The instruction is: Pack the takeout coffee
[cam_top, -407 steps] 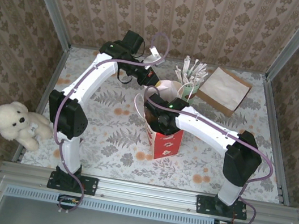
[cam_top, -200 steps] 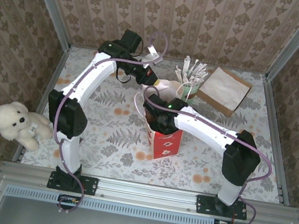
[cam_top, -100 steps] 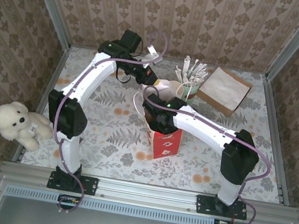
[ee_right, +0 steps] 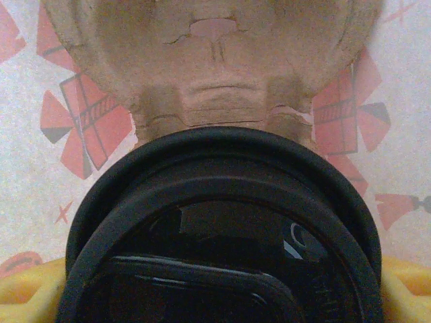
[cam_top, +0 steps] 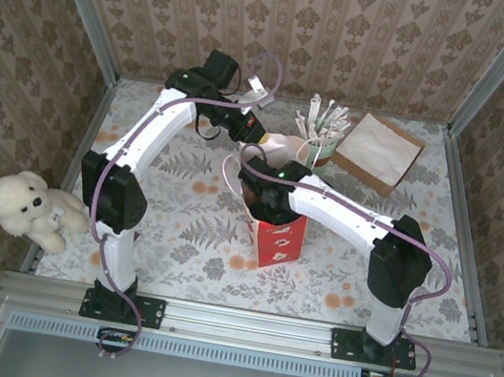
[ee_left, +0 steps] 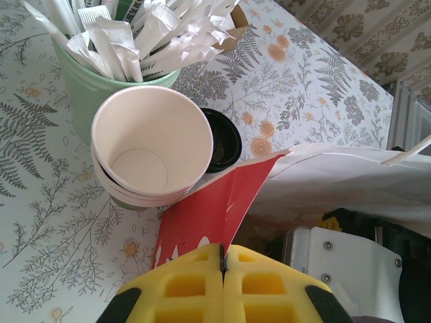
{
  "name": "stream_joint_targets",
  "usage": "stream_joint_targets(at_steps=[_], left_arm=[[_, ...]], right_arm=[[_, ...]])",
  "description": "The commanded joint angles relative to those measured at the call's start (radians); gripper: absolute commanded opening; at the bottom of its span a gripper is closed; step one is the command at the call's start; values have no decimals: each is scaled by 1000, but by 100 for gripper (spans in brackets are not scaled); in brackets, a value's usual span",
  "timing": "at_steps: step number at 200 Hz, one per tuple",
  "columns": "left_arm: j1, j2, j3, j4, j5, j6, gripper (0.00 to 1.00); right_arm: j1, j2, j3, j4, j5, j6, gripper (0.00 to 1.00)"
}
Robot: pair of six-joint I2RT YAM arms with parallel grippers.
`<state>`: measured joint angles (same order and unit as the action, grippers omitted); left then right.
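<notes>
Now we see the left gripper (ee_left: 222, 261) pinched tight on the gift bag (ee_left: 209, 215) rim. The right gripper (ee_right: 215, 293), jaws spread wide, grips a black round lid (ee_right: 215, 195) inside the bag. Empty paper cups stand just behind the bag.

I see the bag (cam_top: 278, 241) at centre with a lid (ee_right: 215, 222) inside, paper cup (ee_left: 151, 145) just behind it, stick cup (ee_left: 77, 84) right of that, disc (ee_left: 225, 138) beside the paper cup, teddy (cam_top: 31, 205) far left.

On our fern-print table (cam_top: 177, 234): red gift bag (cam_top: 279, 241), green stick-filled cup (ee_left: 74, 87), paper cup (ee_left: 151, 134), black disc (ee_left: 225, 141), brown cardboard box (cam_top: 374, 151).
</notes>
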<state>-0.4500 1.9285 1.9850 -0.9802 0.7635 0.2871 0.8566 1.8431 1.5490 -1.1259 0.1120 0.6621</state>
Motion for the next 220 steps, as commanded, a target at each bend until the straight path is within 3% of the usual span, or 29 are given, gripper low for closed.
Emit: stream_joint_targets(at_steps=[1, 105, 220], left_arm=[[19, -22, 15, 39, 15, -11, 0], [1, -42, -4, 61, 8, -35, 0], [0, -42, -15, 54, -17, -48, 0]], right_arm=[[7, 114, -72, -198, -55, 7, 47], [10, 144, -124, -200, -16, 17, 46], [22, 219, -249, -57, -89, 14, 46]])
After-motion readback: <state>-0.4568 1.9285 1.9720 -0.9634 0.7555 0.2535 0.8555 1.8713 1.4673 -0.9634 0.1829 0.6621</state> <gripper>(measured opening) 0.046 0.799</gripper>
